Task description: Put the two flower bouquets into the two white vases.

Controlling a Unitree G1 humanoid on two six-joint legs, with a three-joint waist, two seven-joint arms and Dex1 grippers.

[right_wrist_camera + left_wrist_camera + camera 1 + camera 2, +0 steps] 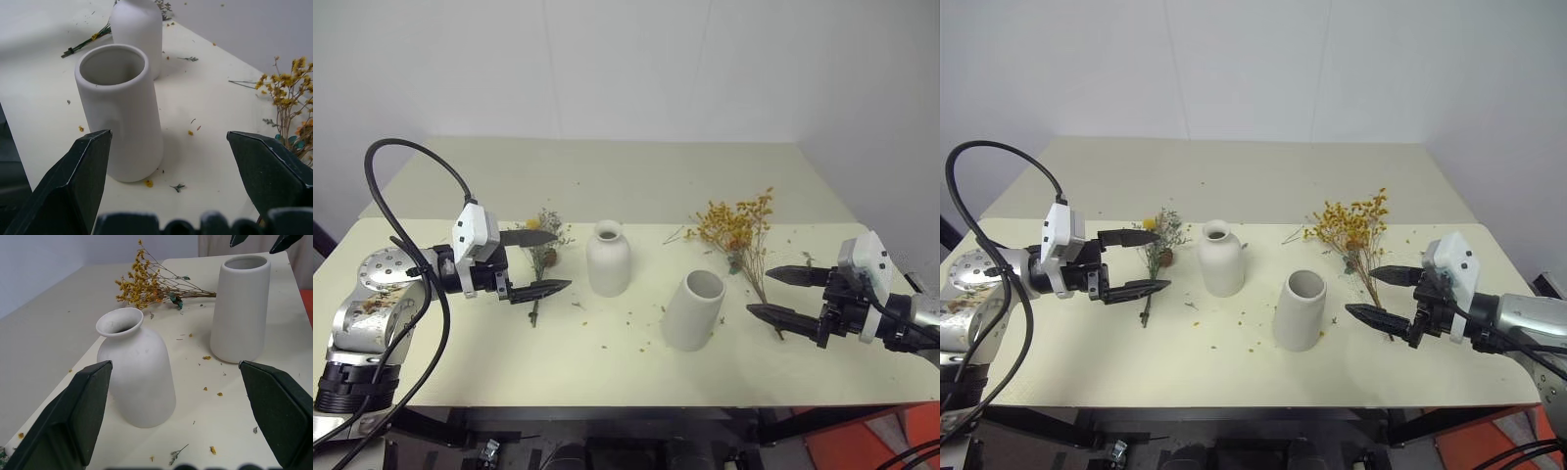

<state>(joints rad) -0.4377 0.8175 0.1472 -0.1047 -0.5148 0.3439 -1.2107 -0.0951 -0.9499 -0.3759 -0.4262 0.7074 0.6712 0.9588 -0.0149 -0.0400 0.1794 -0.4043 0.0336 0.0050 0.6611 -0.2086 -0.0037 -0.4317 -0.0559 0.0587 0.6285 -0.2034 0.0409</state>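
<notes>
The left gripper (536, 262) hangs above the table (607, 186) with its two black fingers spread wide and nothing between them, pointing inward toward the middle; the small grey-green bunch lies just under and behind its tips. The right gripper (773, 294) mirrors it on the other side, fingers likewise released and empty, aimed inward, with the stems of the yellow bunch running beneath its tips. The pale table carries everything, strewn with small dried crumbs. Of the things on it, the cylinder vase (693, 310) is the largest: plain, wide-mouthed, upright, standing right of centre and nearer the front edge, empty inside as the right wrist view shows. The bottle vase (608, 258) stands upright to its left and a little farther back, near but apart from it, its narrow flared neck open and empty. The yellow bunch (737, 227) lies flat behind and to the right of the cylinder, bushy head toward the back, stems trailing forward toward the right gripper. The grey-green bunch (544, 242), with one yellow ball bloom, lies flat left of the bottle vase, its thin stem pointing toward the front edge.
</notes>
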